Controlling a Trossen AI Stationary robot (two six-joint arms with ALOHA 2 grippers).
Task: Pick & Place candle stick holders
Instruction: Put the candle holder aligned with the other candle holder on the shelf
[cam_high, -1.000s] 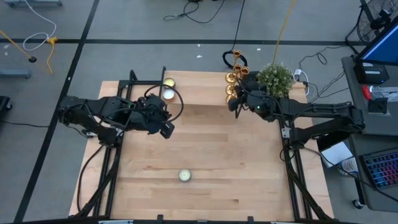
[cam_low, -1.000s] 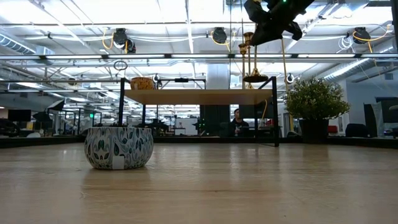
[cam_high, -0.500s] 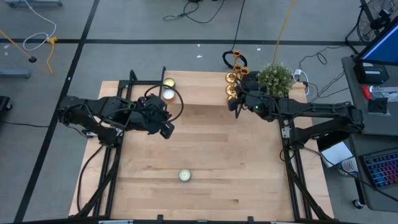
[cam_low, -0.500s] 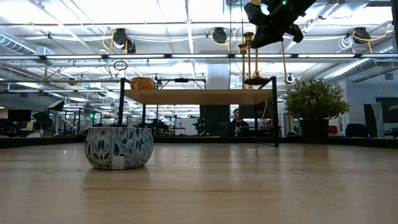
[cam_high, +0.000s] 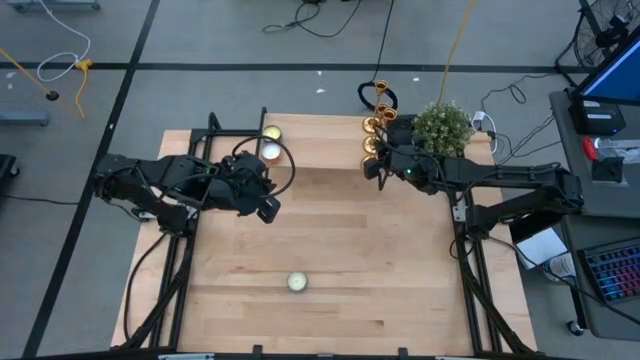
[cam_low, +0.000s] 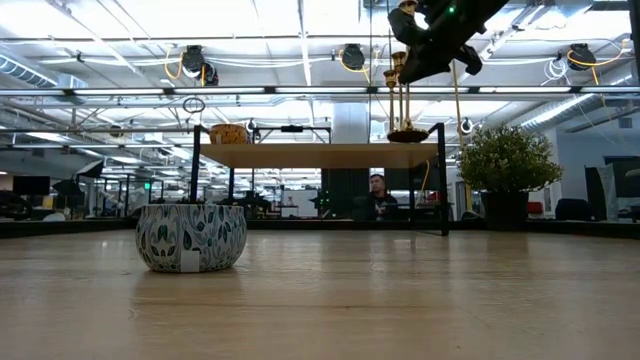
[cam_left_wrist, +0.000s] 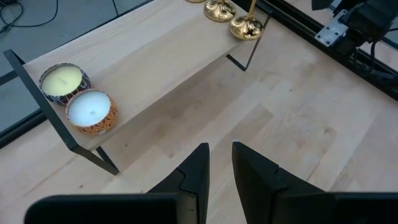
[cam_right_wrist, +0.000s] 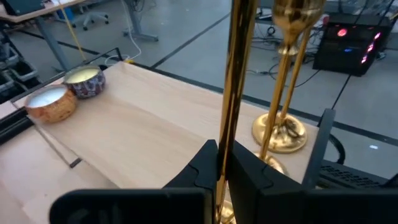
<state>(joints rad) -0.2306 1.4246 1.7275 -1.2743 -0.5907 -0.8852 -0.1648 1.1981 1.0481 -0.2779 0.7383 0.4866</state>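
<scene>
My right gripper (cam_right_wrist: 222, 163) is shut on a gold candle stick holder (cam_low: 403, 92) over the right end of the raised wooden shelf (cam_low: 320, 155). The holder's round base (cam_low: 407, 133) hangs close above the shelf top. A second candle stick holder (cam_right_wrist: 287, 74) stands by its base (cam_right_wrist: 278, 134) on the shelf just behind. In the high view, gold holders (cam_high: 372, 126) show near the shelf's right end. My left gripper (cam_left_wrist: 219, 171) waits over the table's left middle, slightly open with nothing between its fingers. My right gripper pinches the holder's thin stem (cam_right_wrist: 238, 87) between its two fingers, on the stem's upper part. The fingers come nearly level from the table's right side and lie across the stem. The holder hangs about upright; whether its base touches the shelf I cannot tell.
Two candle tins (cam_left_wrist: 64, 79) (cam_left_wrist: 91, 109) sit on the shelf's left end. A leaf-patterned candle tin (cam_low: 190, 238) stands on the table near the front edge. A potted plant (cam_high: 443, 125) stands at the far right corner. Black shelf legs (cam_low: 443, 180) rise from the table.
The candle stick holder in my right gripper has sunk a little, its base now closer to the shelf top. The gripper has stayed shut on the stem.
</scene>
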